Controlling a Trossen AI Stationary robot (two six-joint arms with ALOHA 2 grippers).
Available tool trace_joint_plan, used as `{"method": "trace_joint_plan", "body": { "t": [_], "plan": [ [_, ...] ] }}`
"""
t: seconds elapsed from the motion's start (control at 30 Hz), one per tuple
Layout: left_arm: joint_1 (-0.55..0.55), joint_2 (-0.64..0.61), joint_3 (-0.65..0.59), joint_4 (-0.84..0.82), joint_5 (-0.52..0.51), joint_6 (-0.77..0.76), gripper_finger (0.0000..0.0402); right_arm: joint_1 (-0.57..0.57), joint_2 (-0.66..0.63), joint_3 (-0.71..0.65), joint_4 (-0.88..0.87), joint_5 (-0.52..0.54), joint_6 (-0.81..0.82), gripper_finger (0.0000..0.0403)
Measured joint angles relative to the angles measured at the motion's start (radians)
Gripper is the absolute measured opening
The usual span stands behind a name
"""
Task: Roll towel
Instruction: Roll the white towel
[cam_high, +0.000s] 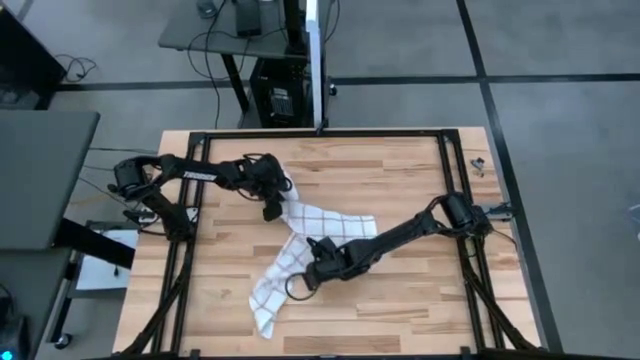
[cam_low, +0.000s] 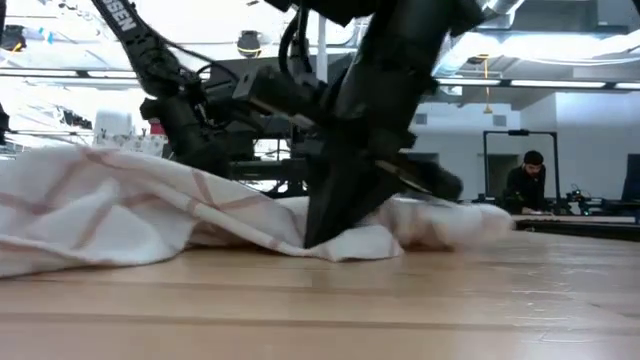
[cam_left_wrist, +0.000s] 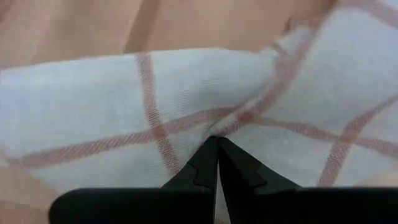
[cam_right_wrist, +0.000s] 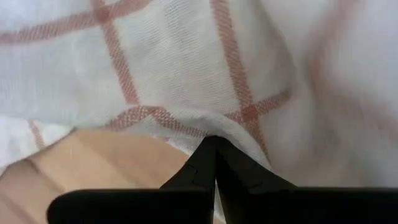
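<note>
A white towel with thin red checks (cam_high: 335, 227) lies crumpled in a Y shape on the middle of the wooden table. One arm of it reaches toward the far left and one toward the near edge (cam_high: 265, 312). My left gripper (cam_high: 272, 208) is shut on the far-left arm (cam_left_wrist: 216, 143). My right gripper (cam_high: 304, 279) is shut on the towel where the near arm begins (cam_right_wrist: 215, 140). In the low view the right gripper's fingers (cam_low: 330, 215) come steeply down onto the cloth (cam_low: 120, 215). My left gripper pinches a puckered fold of the towel (cam_left_wrist: 239, 119) between its two fingers, slanting down from the table's left. The cloth gathers into creases at the fingertips and rests on the table. My right gripper pinches the towel's edge (cam_right_wrist: 186, 127) between its two fingers, right beside bare wood. The fingers slant steeply down from the table's right. The towel lies on the table around the tips (cam_low: 360, 240).
Black frame rails (cam_high: 445, 180) run along the table's left, right and far sides. Bare wood (cam_high: 400, 300) lies toward the near and right edges. A small object (cam_high: 478, 165) sits at the far right. A person (cam_low: 525, 180) sits in the room behind.
</note>
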Motion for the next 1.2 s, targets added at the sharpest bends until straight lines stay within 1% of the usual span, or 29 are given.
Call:
{"method": "trace_joint_plan", "body": {
  "t": [0.17,0.3,0.37,0.47,0.57,0.63,0.73,0.8,0.9,0.97,1.07,1.2],
  "plan": [
    [0.069,-0.003,-0.059,0.022,0.01,-0.021,0.0,0.062,-0.019,-0.001,-0.057,-0.076,0.002,0.0],
    [0.111,-0.005,-0.067,0.023,0.009,-0.076,0.0,0.099,-0.055,-0.005,-0.179,-0.093,0.009,0.0],
    [0.122,-0.027,-0.058,0.01,-0.006,-0.106,0.0,0.103,-0.085,-0.009,-0.253,-0.099,0.013,0.0],
    [0.124,-0.088,-0.031,-0.048,-0.035,-0.127,0.0,0.092,-0.167,-0.008,-0.347,-0.078,-0.003,0.0],
    [0.12,-0.192,0.029,-0.068,-0.031,-0.134,0.0,0.072,-0.268,-0.007,-0.418,-0.017,-0.054,0.0],
    [0.109,-0.266,0.063,-0.11,-0.025,-0.136,0.0,0.064,-0.337,-0.007,-0.428,0.026,-0.113,0.0],
    [0.067,-0.363,0.089,-0.136,-0.019,-0.159,0.0,0.047,-0.442,-0.006,-0.424,0.085,-0.211,0.0],
    [0.029,-0.421,0.102,-0.125,-0.013,-0.198,0.0,0.024,-0.493,-0.003,-0.417,0.098,-0.286,0.0],
    [-0.038,-0.479,0.105,-0.142,-0.011,-0.236,0.0,-0.012,-0.545,-0.004,-0.402,0.106,-0.393,0.0],
    [-0.083,-0.503,0.105,-0.157,-0.008,-0.275,0.0,-0.039,-0.568,-0.004,-0.389,0.112,-0.498,0.0],
    [-0.154,-0.514,0.105,-0.188,-0.005,-0.365,0.0,-0.094,-0.568,-0.009,-0.415,0.12,-0.608,0.0],
    [-0.274,-0.46,0.101,-0.199,-0.005,-0.438,0.0,-0.175,-0.51,-0.096,-0.399,0.13,-0.711,0.0]
  ]
}}
